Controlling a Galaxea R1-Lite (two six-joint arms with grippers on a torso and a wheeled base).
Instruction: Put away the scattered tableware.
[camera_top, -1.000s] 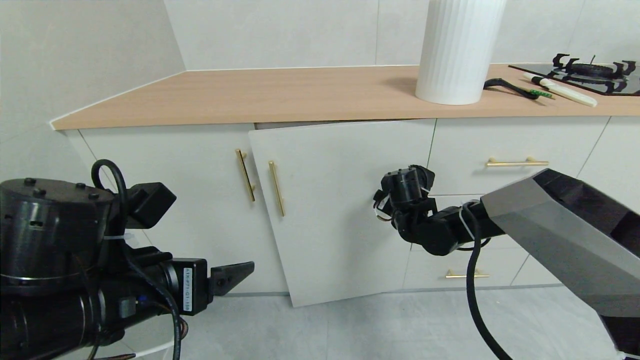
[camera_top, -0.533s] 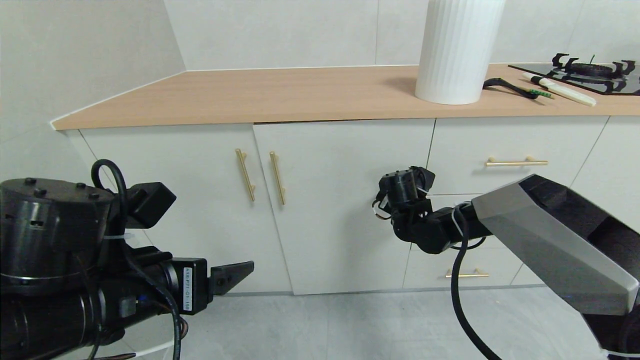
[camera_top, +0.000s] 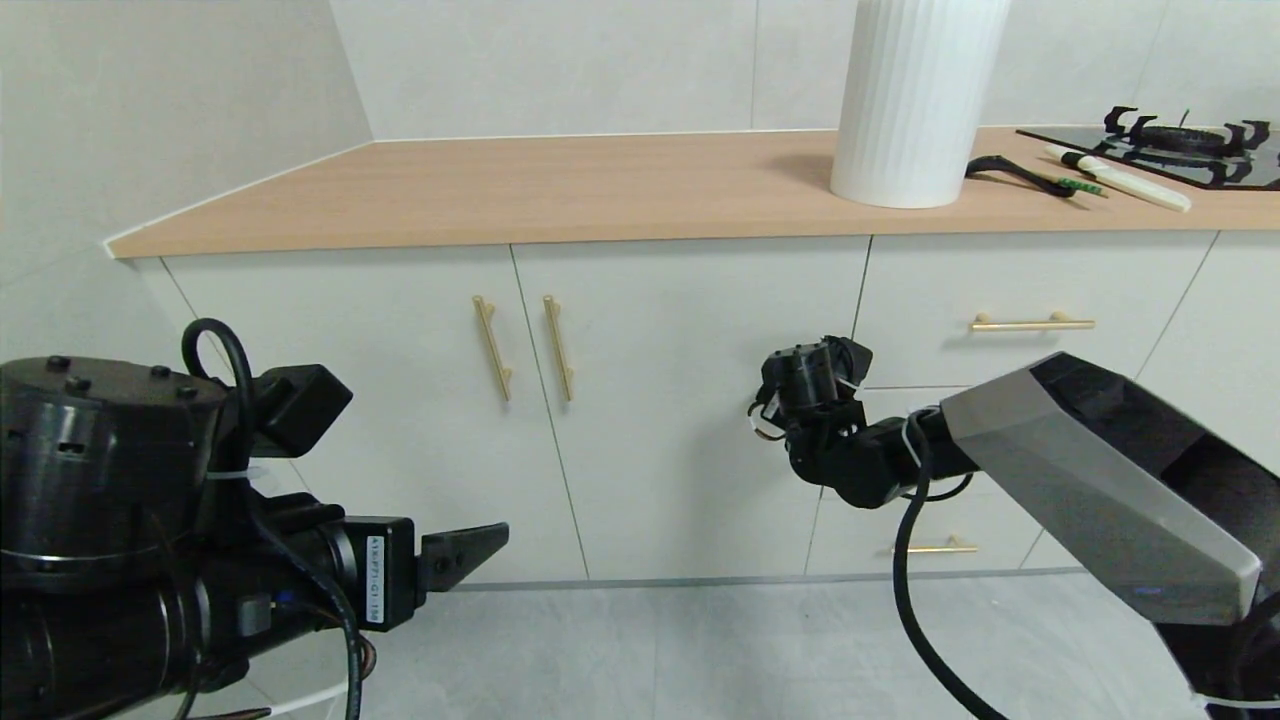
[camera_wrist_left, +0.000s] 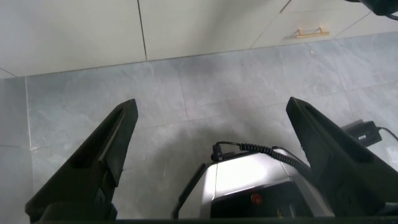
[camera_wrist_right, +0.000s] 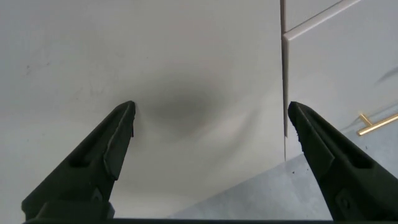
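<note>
Right gripper: jaws spread wide, holding nothing, tips close against the shut white cabinet door. Left gripper: spread wide, holding nothing, above the grey tiled floor.

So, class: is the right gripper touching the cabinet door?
Cannot tell. The right wrist view shows the right gripper open before the cabinet door, with no plain contact or gap.
</note>
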